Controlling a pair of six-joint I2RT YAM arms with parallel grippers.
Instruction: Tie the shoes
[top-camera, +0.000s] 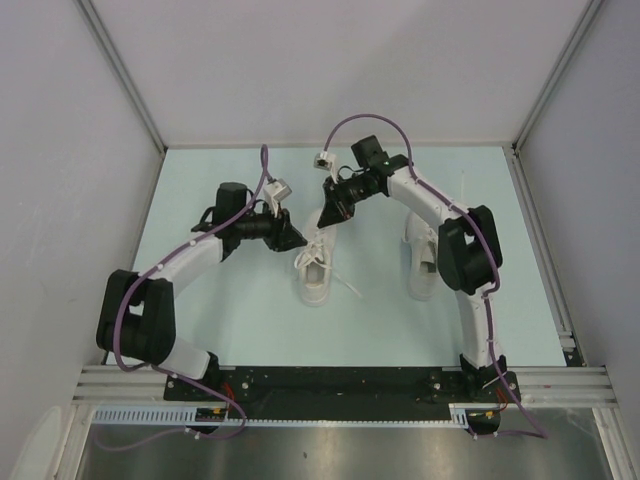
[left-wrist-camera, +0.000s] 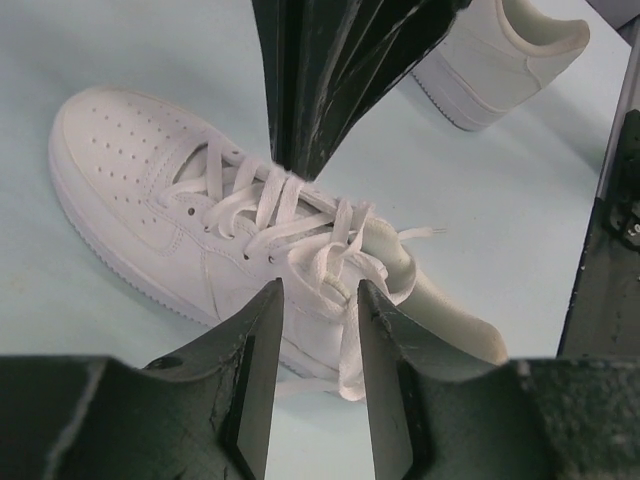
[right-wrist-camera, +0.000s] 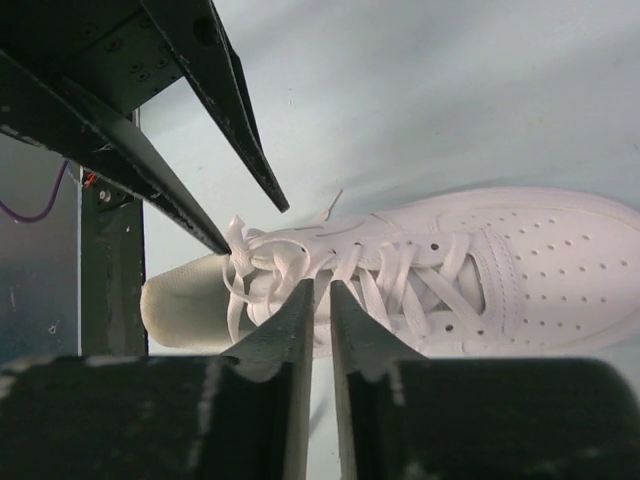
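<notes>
Shoe 1 (top-camera: 315, 268) is set mid-tabletop, long axis near–far, heel to near edge; shoe 2 (top-camera: 420, 262) is parked toward right edge. Laces (left-wrist-camera: 290, 215) are flanked by both claws. L claw (left-wrist-camera: 315, 300) is seen half open, R claw (right-wrist-camera: 322, 288) barely cracked; nothing gripped.

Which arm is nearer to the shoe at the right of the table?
Right. The right arm runs close beside that shoe; the left arm is to its left, beyond the other shoe.
</notes>
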